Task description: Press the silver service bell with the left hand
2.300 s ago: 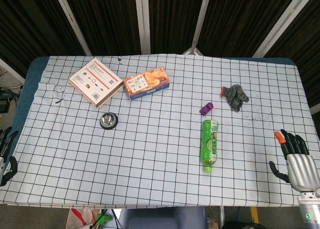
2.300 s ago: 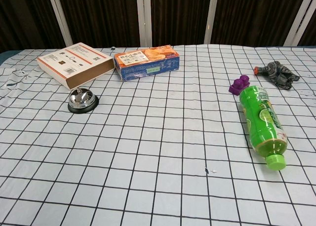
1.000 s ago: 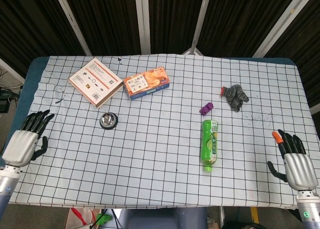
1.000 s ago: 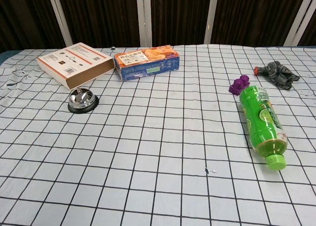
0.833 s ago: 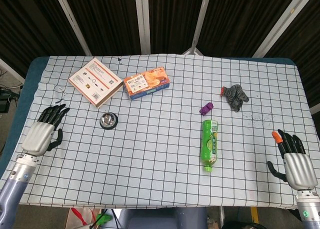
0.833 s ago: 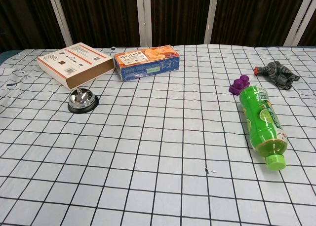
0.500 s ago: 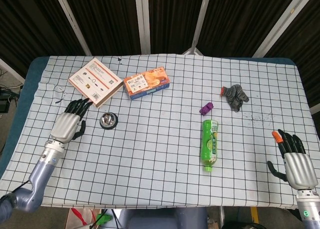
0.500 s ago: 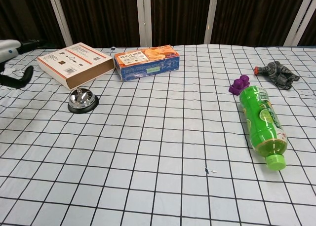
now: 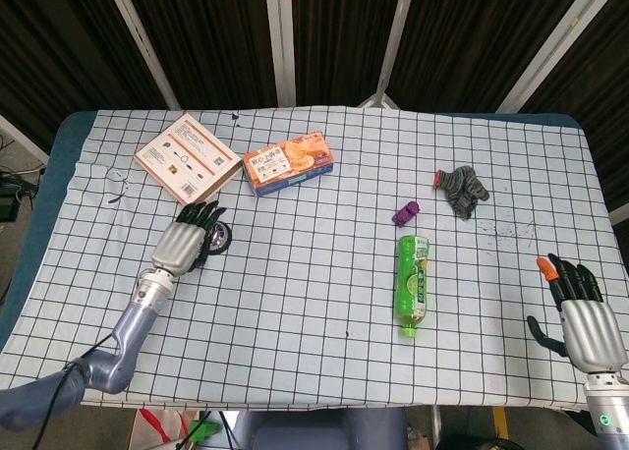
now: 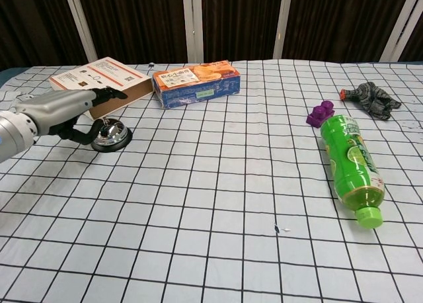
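The silver service bell (image 10: 111,135) stands on the checked cloth in front of a flat white box. In the head view the bell's right side (image 9: 222,236) shows past my hand. My left hand (image 10: 63,108) hovers flat over the bell's left side. Its fingers (image 10: 106,92) stretch out above the dome with a small gap, and its thumb hangs beside the bell's left rim. It holds nothing. My right hand (image 9: 587,317) hangs open over the table's front right edge, seen in the head view only.
A white and orange box (image 9: 187,160) and an orange biscuit box (image 9: 288,163) lie just behind the bell. To the right are a green bottle (image 9: 414,283) on its side, a purple toy (image 9: 405,213) and a grey glove (image 9: 461,189).
My left hand has swept in from the table's left edge to a spot over the bell. The right hand has stayed put.
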